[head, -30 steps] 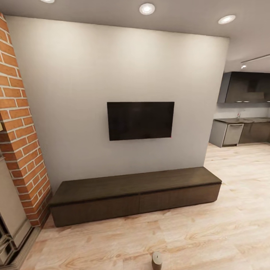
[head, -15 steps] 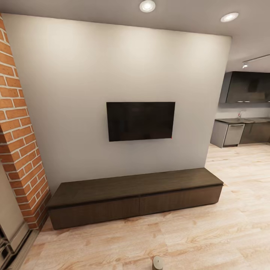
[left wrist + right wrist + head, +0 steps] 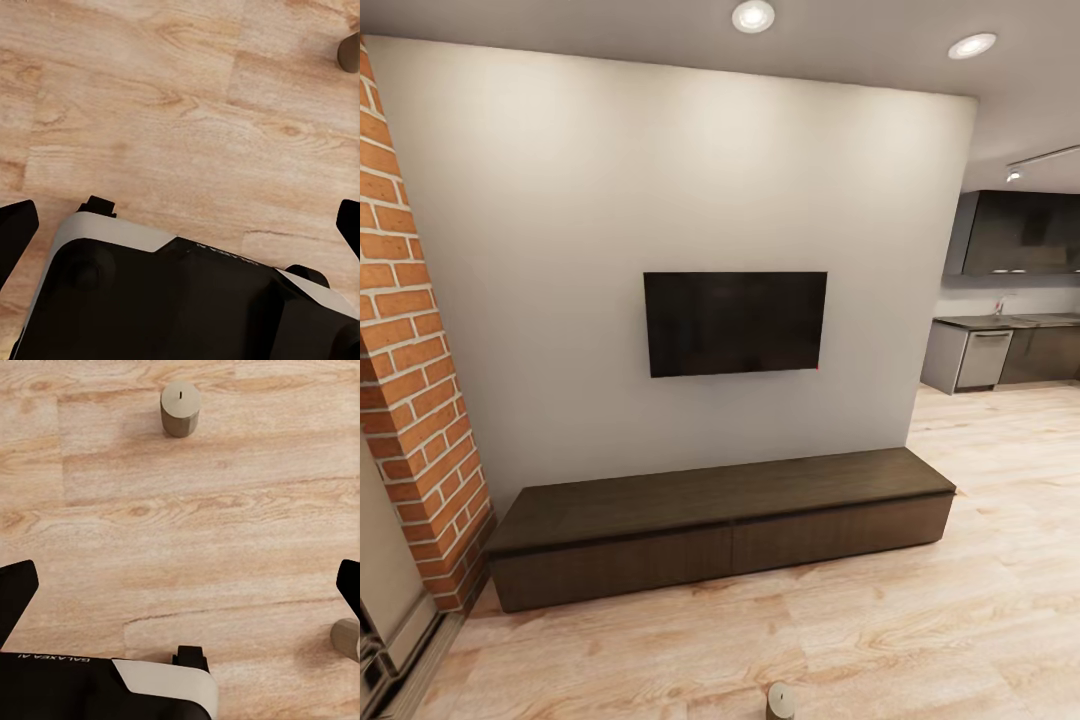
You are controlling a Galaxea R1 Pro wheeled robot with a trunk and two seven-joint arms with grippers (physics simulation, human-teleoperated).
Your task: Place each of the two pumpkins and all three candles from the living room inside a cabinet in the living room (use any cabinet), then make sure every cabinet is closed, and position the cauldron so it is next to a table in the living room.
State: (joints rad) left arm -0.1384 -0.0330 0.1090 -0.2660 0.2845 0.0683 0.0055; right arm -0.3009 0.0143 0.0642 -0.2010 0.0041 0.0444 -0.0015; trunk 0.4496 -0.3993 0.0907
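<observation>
The cabinet is a long, low dark-brown unit against the white wall, and both drawer fronts look shut. One grey-brown candle stands upright on the wood floor at the bottom edge of the head view. In the right wrist view a candle stands ahead of my right gripper, which is open and empty, and a second candle sits by one fingertip. My left gripper hangs open over the floor, with a candle at the frame's corner. The pumpkins, the cauldron and the table are out of view.
A black TV hangs above the cabinet. A brick column and the fireplace edge stand at the left. A kitchen opens at the far right. My own base is below both grippers.
The head camera moved slightly closer to the wall over the first half second, so the whole picture shifted. Since then nothing has moved.
</observation>
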